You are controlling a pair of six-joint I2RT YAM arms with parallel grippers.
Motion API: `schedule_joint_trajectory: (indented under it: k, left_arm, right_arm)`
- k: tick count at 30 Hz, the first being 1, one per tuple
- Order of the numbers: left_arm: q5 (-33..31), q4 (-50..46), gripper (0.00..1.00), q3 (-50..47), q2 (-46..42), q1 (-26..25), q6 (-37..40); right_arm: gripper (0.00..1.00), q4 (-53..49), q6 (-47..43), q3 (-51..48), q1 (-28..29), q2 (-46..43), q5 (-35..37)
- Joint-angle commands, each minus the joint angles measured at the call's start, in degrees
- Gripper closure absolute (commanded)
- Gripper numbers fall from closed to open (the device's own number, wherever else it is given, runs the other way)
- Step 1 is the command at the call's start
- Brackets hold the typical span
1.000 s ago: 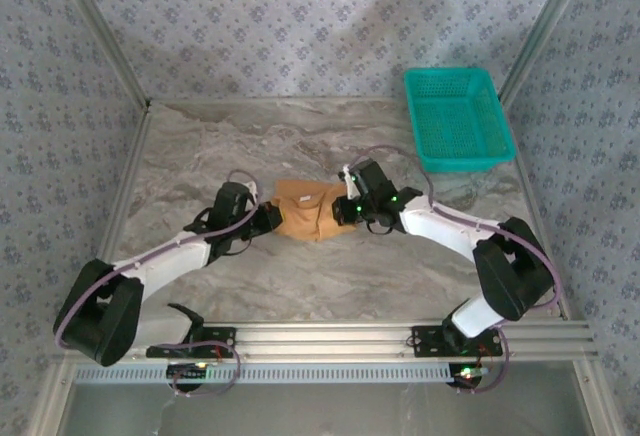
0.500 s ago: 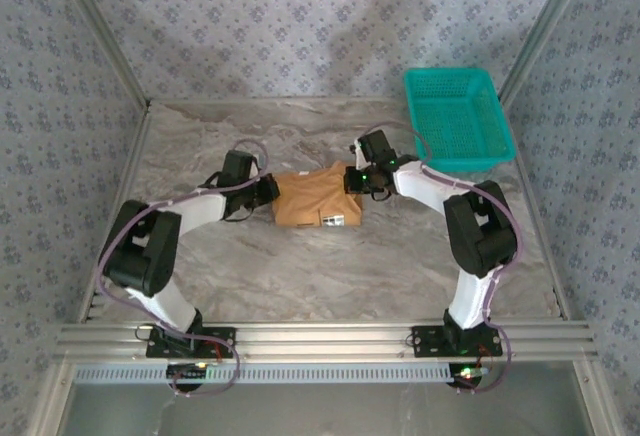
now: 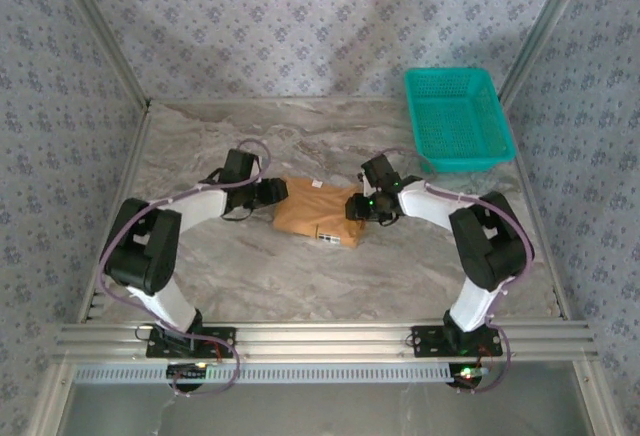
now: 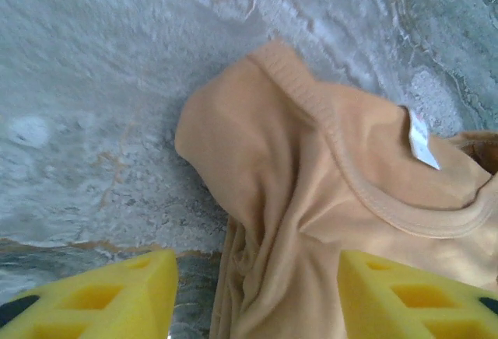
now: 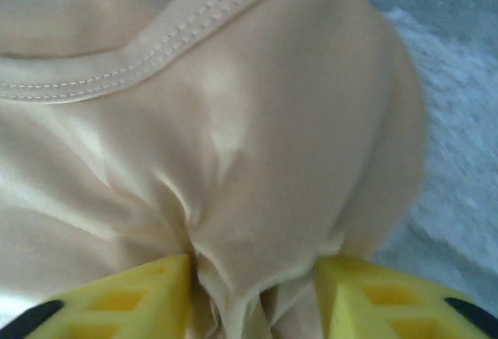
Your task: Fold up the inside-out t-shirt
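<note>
Shirt [image 3: 318,214]: tan, folded small, lying mid-tabletop [image 3: 300,281], white label [image 3: 330,239] on its near edge.
Left fingers [image 4: 117,296]: spread wide, gripping nothing; the shirt's left edge lies between them.
Right fingers [image 5: 373,296]: parted, a bunch of cloth sitting in the gap.
Basket [image 3: 462,164]: teal, far right corner, well apart from the shirt, bare mesh floor.

Left hand [image 3: 272,192] low, reaching inward, jaws apart; right hand [image 3: 355,206] opposite, low, jaws apart.
</note>
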Motion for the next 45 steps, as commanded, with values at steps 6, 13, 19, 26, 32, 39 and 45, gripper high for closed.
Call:
schedule_joint_trajectory:
  k: [6, 13, 19, 26, 32, 39, 45]
  left_arm:
    - [-7.43, -8.72, 0.47, 6.75, -8.67, -7.28, -3.26]
    - [3.20, 10.42, 0.51, 2.20, 1.73, -10.47, -16.20]
    - [2.26, 8.16, 0.51, 2.52, 8.38, -10.02, -15.77]
    - [1.82, 3.82, 0.47, 2.15, 9.13, -0.20, -11.23]
    - [2.48, -1.90, 0.42, 11.94, 13.61, 12.24, -1.92]
    - [6.18, -6.95, 0.38, 27.78, 25.52, 22.75, 5.43]
    - [6.52, -6.86, 0.08, 28.42, 20.92, 24.11, 7.64]
  right_arm:
    - [0.51, -7.80, 17.61, 4.68, 5.81, -11.58, 5.71]
    - [0.60, -2.49, 26.51, -0.66, 6.62, -4.96, 3.50]
    - [0.52, 0.44, 27.44, -2.78, 7.61, 1.60, 3.49]
    - [0.59, 6.08, 29.00, 9.57, 8.46, 17.02, 0.69]
    - [0.64, 6.56, 31.79, 39.04, 9.53, 35.83, 0.87]
    - [0.65, 2.44, 35.69, 78.45, 9.32, 61.06, -1.89]
    - [0.55, 1.35, 29.54, 79.84, 7.72, 57.50, -3.15]
